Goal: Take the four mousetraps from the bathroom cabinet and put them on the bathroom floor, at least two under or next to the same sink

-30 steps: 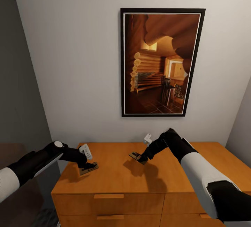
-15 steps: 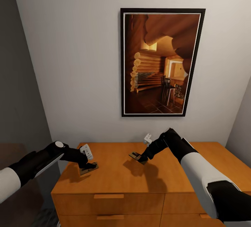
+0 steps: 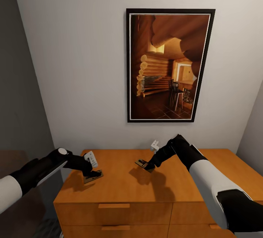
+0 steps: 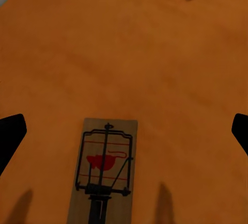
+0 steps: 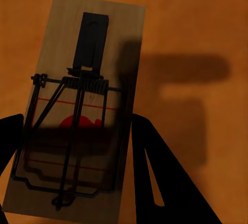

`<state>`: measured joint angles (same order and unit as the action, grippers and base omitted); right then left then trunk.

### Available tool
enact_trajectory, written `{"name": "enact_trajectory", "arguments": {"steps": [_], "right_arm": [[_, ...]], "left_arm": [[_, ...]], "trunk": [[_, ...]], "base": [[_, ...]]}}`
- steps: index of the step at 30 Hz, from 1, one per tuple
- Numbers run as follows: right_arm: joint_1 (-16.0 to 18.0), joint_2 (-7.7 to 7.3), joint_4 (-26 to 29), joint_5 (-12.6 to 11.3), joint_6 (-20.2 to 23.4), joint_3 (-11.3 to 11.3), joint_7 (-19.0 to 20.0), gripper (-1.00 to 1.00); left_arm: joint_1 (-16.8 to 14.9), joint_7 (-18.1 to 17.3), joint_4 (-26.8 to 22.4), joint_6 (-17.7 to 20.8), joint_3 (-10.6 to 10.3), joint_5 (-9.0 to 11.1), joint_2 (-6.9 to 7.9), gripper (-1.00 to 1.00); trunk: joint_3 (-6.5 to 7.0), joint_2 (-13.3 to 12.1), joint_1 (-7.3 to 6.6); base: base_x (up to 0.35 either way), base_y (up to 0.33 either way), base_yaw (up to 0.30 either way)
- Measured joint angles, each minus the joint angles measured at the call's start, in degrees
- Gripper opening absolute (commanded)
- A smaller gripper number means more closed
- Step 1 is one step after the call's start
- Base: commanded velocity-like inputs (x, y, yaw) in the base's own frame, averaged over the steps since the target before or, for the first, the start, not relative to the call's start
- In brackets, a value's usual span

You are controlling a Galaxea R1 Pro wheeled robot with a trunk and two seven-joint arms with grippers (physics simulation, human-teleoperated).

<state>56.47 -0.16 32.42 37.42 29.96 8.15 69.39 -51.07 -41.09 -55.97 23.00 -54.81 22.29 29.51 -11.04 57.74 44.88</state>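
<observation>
Two mousetraps lie on the orange-brown cabinet [image 3: 120,188] top. In the head view my left gripper [image 3: 90,172] is down at the left mousetrap [image 3: 93,176]. In the left wrist view that mousetrap [image 4: 106,170] is a tan board with dark wire and a red mark, and the left gripper [image 4: 124,129] stands open, its fingers [image 4: 10,136] well clear of the board on both sides. My right gripper [image 3: 148,165] is at the second mousetrap [image 3: 143,164] near the middle. In the right wrist view the right gripper [image 5: 76,126] has its dark fingers [image 5: 155,177] against both long edges of the mousetrap [image 5: 77,95].
A large framed picture [image 3: 169,65] of a log interior hangs on the white wall behind the cabinet. Drawer fronts with wooden bar handles [image 3: 114,206] show below the top. A grey wall [image 3: 18,102] stands close on the left. The cabinet top stretches to the right.
My left gripper has crept slightly farther over its mousetrap. The right arm and both mousetraps have not visibly moved.
</observation>
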Motion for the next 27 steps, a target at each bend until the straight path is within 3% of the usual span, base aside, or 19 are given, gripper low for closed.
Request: {"name": "enact_trajectory", "arguments": {"steps": [12,19,27], "right_arm": [[0.0,0.00,0.0,0.0,0.0,0.0,0.0,-1.00],[0.0,0.00,0.0,0.0,0.0,0.0,0.0,-1.00],[0.0,0.00,0.0,0.0,0.0,0.0,0.0,-1.00]], "left_arm": [[0.0,-0.1,2.8,0.0,0.2,-3.6,-2.63,1.00],[-0.2,0.0,6.6,-0.2,0.3,-3.9,-4.60,1.00],[-0.3,0.1,8.3,-0.4,0.5,-4.1,-5.20,1.00]], "trunk": [[0.00,0.0,0.00],[0.00,0.0,0.00],[0.00,0.0,0.00]], "base": [[0.000,0.000,0.000],[0.000,0.000,0.000],[0.000,0.000,0.000]]}}
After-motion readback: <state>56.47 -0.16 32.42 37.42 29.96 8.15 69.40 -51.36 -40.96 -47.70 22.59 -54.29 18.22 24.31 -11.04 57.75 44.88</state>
